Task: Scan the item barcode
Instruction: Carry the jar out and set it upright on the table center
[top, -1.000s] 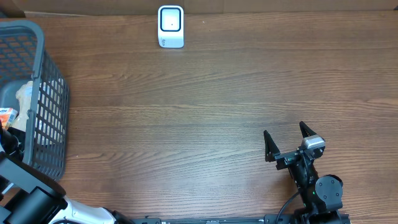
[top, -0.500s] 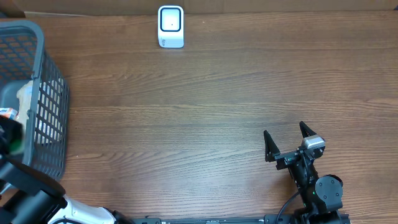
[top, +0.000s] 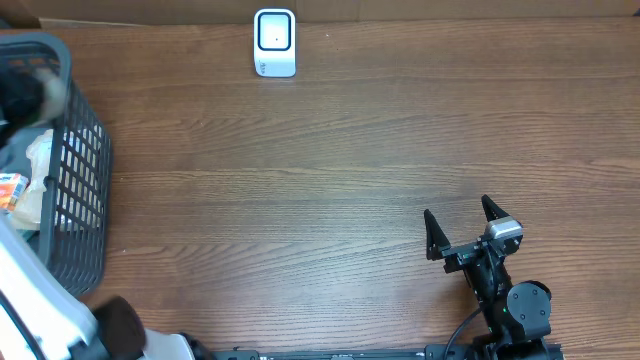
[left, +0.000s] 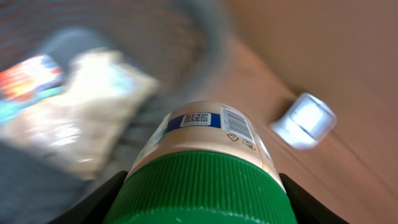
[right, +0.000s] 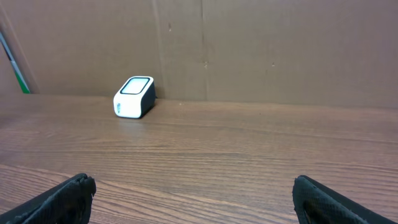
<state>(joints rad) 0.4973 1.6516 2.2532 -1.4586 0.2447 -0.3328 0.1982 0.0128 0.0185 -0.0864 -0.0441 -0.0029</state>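
The left hand (left: 202, 208) is clamped on a green-capped bottle (left: 205, 134), held over the basket (top: 85, 170) at the left side of the desk (top: 350, 180). Its barcode (left: 234, 122) shows on the label. The right hand (top: 462, 222) has its fingers wide apart. The scanner (top: 274, 42) stands at the far edge.

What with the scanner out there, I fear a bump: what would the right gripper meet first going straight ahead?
Probably nothing on the table: the right gripper faces bare wood, then the cardboard wall. The scanner sits left of that line.
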